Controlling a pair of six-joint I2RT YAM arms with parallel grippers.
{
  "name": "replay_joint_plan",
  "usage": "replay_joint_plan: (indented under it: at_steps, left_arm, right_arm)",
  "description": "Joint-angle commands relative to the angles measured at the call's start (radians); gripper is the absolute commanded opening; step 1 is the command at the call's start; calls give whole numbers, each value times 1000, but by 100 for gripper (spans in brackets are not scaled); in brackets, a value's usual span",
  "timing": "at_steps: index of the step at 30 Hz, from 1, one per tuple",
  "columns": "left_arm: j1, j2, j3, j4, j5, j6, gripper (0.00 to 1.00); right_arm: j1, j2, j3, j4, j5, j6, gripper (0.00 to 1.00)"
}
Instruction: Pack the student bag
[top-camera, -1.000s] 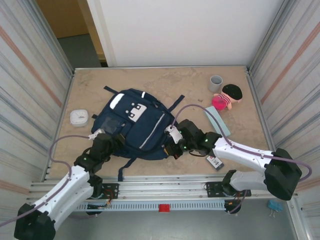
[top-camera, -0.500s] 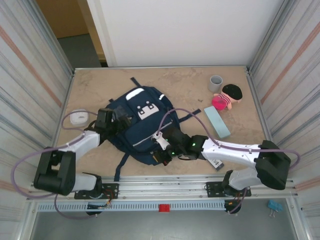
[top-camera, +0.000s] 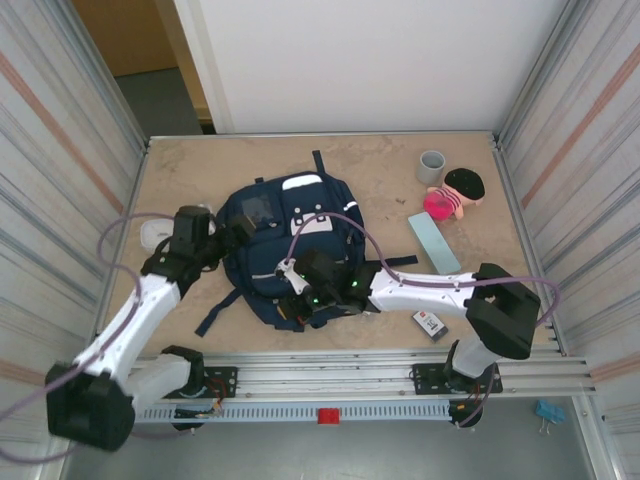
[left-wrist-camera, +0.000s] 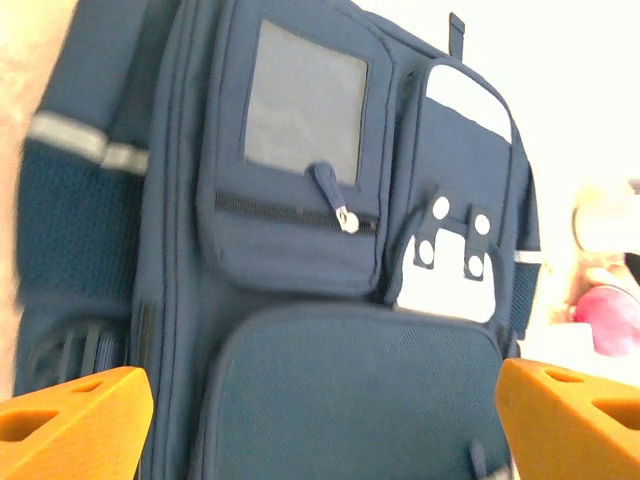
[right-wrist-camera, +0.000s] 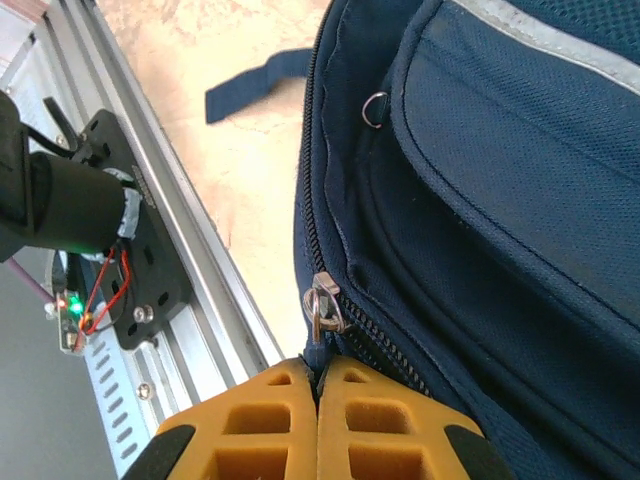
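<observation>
- Setting: robot laboratory test cell.
- Enclosure: ribbed metal side walls (top-camera: 50, 150) on both flanks, with a plain white panel (top-camera: 370, 60) behind.
- Work surface: beige stone-patterned tabletop (top-camera: 180, 180).
- Fixtures: slotted aluminium rail (top-camera: 330, 385) along the near edge, with the white left arm (top-camera: 135, 315) and right arm (top-camera: 430, 292) mounted at it.

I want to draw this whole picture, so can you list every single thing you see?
backpack: one, navy blue with white patches, middle of the table
cup: one, grey, far right corner
doll: one, pink with black hair, beside the cup
flat box: one, pale blue, right of the backpack
small packet: one, white and red, near edge, right side
round thing: one, white, left of the backpack
left fingers: two, orange, spread open facing the backpack
right fingers: two, orange, pinched shut on the backpack's zip pull
</observation>
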Motion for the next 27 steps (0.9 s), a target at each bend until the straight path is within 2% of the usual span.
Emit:
replay_joint_plan:
  at_steps: [1,6,12,19,27]
  left_arm:
    - [-12,-123,-21,-288,-116,-122,89]
    - [-14,-272,-48,-477,-145,-273,88]
    - [-14,-312,-60,-636,-122,-418,88]
    - [-14,-344,-51,-699,-75,-479,88]
    - [-15,-407,-89,-655,20,-514,87]
  right_arm:
    - [-5,27,55,57,-18,33,0]
    - [-14,54,62,58,-27,47,0]
    - [-29,79,62,102,-57,74,0]
    - [-37,83,58,113,-62,83,0]
    - [-37,87,52,126,-73,92,0]
